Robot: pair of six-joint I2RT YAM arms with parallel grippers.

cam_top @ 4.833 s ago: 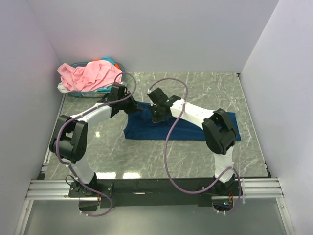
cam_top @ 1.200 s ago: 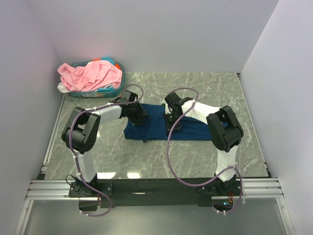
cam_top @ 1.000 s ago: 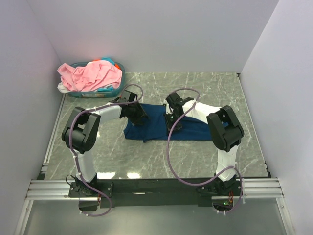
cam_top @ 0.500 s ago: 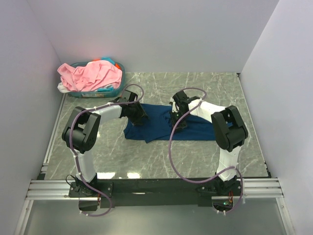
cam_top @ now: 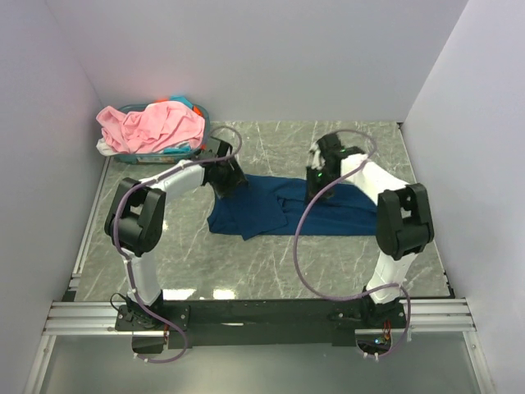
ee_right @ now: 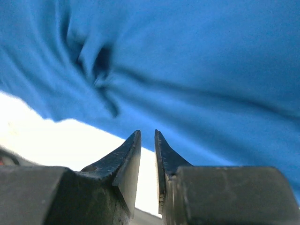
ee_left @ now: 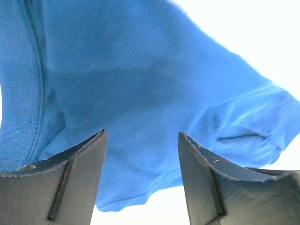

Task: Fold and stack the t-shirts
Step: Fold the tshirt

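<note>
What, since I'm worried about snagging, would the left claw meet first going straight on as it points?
Probably the blue t-shirt: it fills the view ahead of the left claw; how near is unclear.

The navy t-shirt [cam_top: 264, 210] is soft, matt, wrinkled cloth on a glossy, marble-patterned table [cam_top: 246, 267].

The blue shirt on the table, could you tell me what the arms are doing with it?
The two arms are folding a navy t-shirt on the marble table. It lies partly folded, with one flap laid across its middle. The left gripper and the right gripper both hover over it, the left's jaws open and the right's nearly shut, holding nothing. A pink shirt waits in the teal basket.
</note>
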